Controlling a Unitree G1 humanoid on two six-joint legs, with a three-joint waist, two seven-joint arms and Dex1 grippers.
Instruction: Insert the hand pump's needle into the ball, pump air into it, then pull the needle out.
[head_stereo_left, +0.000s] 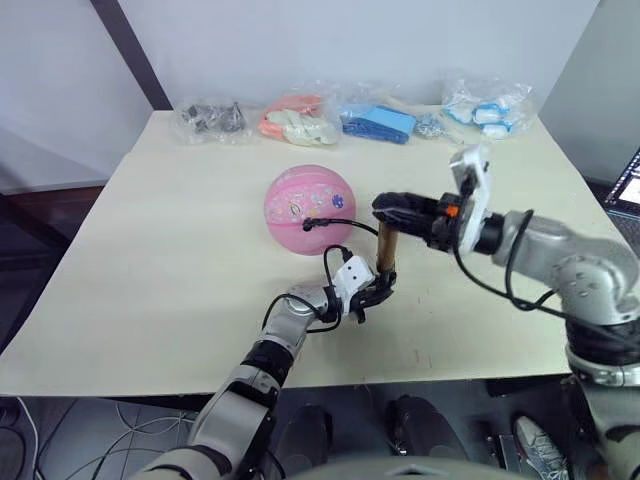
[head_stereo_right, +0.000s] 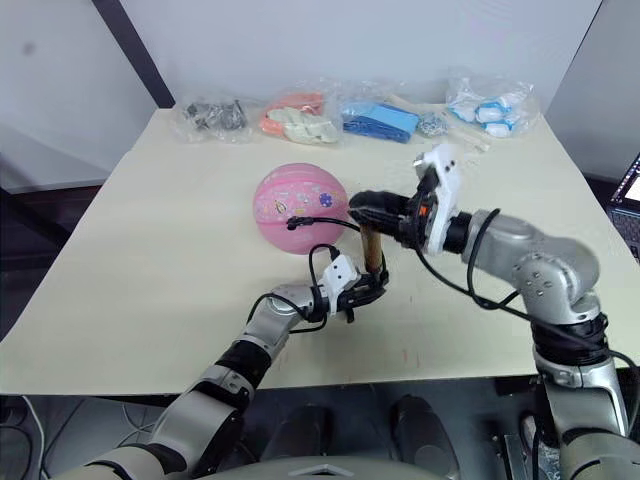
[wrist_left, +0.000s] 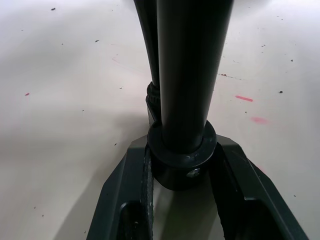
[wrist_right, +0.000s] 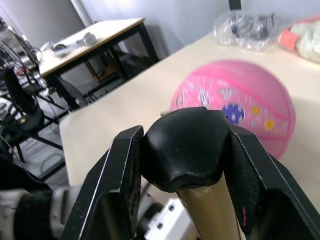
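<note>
The pump (head_stereo_left: 386, 255) stands upright on the surface (head_stereo_left: 150, 260), at 4 o'clock of the ball (head_stereo_left: 310, 209); its hose (head_stereo_left: 335, 222) reaches the ball. Left fingers (wrist_left: 134, 190) clench its base; right fingers (wrist_right: 120, 180) grasp its black handle (wrist_right: 185, 147).

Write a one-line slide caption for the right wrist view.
Right claw clamps the pump by its black handle, pink ball on the table behind.

- left gripper (head_stereo_left: 378, 293): arm reaching forward low, fingers clamped on the base cap of the hand pump (head_stereo_left: 386, 254), pump upright above it
- right gripper (head_stereo_left: 392, 210): forearm level, coming across from the right, fingers closed around the pump's black handle top
</note>
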